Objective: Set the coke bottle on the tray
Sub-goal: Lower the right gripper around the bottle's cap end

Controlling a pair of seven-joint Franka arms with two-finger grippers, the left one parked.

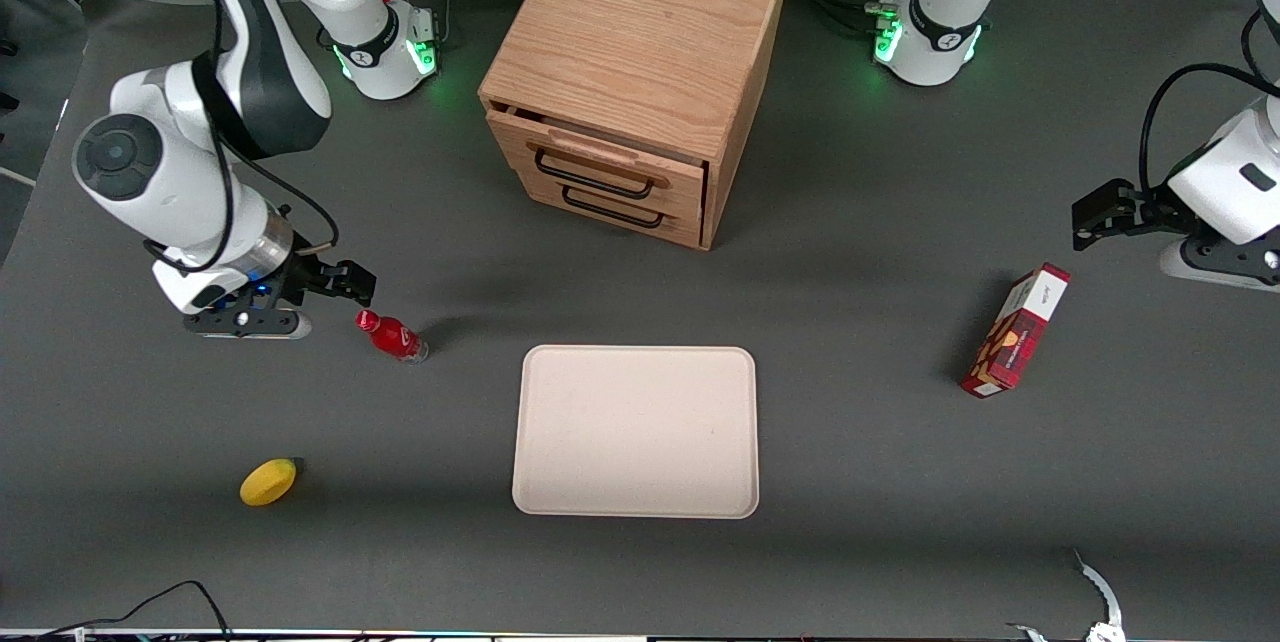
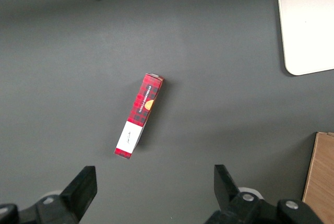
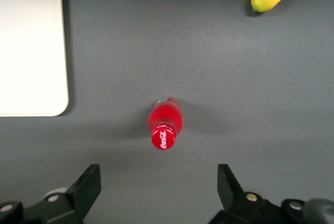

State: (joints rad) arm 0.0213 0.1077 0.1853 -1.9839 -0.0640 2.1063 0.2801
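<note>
The coke bottle (image 1: 391,335) is small and red with a red cap, and stands upright on the grey table beside the tray, toward the working arm's end. It also shows in the right wrist view (image 3: 166,121), cap up. The tray (image 1: 636,431) is pale beige-pink and bare; its corner shows in the right wrist view (image 3: 31,46). My right gripper (image 1: 352,284) is open and empty. It hovers high above the table, roughly over the bottle. Its two fingers (image 3: 87,182) stand wide apart with nothing between them.
A yellow lemon (image 1: 268,481) lies nearer the front camera than the bottle. A wooden drawer cabinet (image 1: 635,72) stands farther from the camera than the tray, its top drawer slightly open. A red carton box (image 1: 1015,330) lies toward the parked arm's end.
</note>
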